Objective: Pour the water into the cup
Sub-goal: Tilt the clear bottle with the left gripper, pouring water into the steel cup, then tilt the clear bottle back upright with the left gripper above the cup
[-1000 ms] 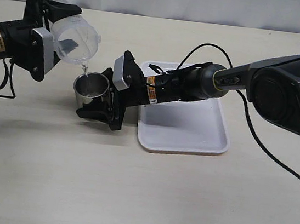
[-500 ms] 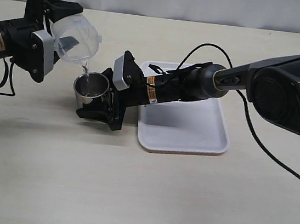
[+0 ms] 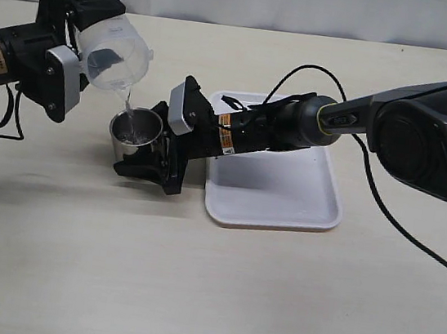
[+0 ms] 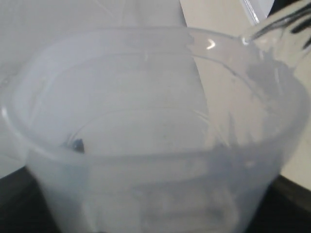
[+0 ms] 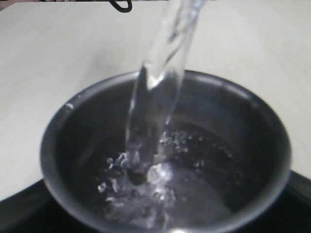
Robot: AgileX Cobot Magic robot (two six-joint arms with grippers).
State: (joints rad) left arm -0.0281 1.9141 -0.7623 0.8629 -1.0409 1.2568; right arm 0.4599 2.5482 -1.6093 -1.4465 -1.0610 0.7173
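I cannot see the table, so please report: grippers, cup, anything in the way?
Left gripper holds tilted container, water pouring. Right gripper grips cup on table, water landing inside. Nothing in the way; tray beside cup.

Robot lab: left arm (image 3: 15, 61), right arm (image 3: 425, 136), beige tabletop (image 3: 206, 297), white backdrop (image 3: 270, 0)

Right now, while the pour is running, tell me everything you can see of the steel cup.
The cup is a short, handleless cylinder of brushed steel with a shiny rim. It stands upright on the table, beside the white tray, held by the right gripper with one jaw on either side. A stream of water falls into its open mouth and splashes in the water already inside.
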